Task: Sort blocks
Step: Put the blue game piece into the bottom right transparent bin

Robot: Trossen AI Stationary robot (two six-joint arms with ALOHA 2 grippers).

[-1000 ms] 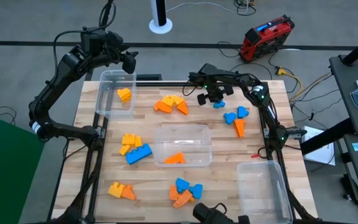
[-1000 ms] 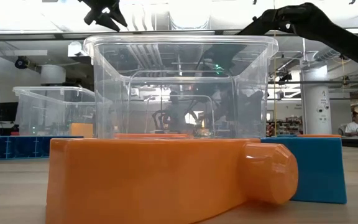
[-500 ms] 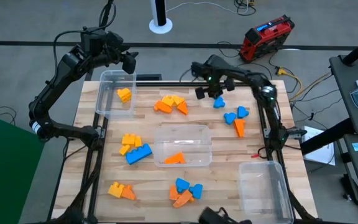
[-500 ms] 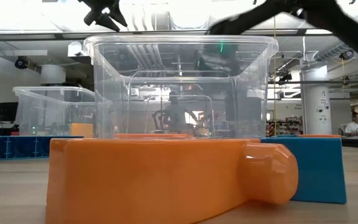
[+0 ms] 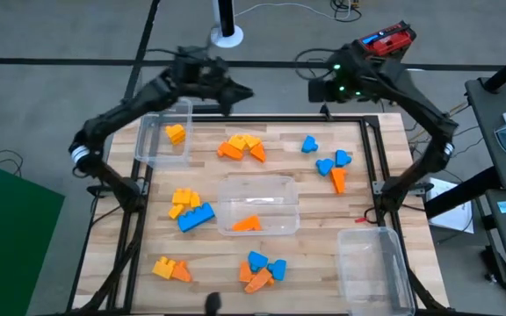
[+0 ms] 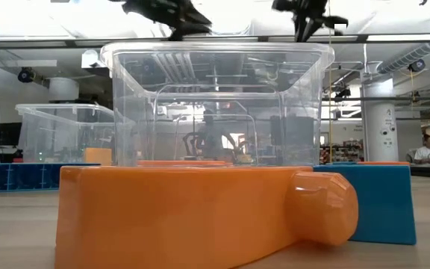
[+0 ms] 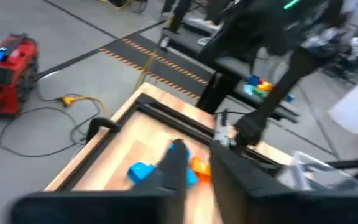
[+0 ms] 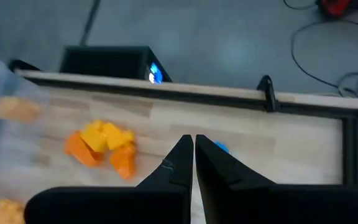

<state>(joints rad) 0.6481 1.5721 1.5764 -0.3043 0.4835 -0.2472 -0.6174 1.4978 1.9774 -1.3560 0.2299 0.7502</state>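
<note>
right tool (image 8: 194,152): fingers pressed together, holding nothing, hovering past the far edge of the worktop (image 5: 367,211) | blue block (image 5: 309,144) lying below, near it | left tool (image 5: 235,91): jaw state unclear, hanging above the far edge | yellow-orange blocks (image 5: 241,147) lying just nearside

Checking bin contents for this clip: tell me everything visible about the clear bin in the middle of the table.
The middle bin is a clear, rectangular plastic container with rounded corners and a raised rim, sitting upright on the wooden table, long side running left to right. It has no lid. Inside lies a single orange wedge block, near the front wall. A blue brick lies on the table just off its left end. No gripper is near it.
</note>
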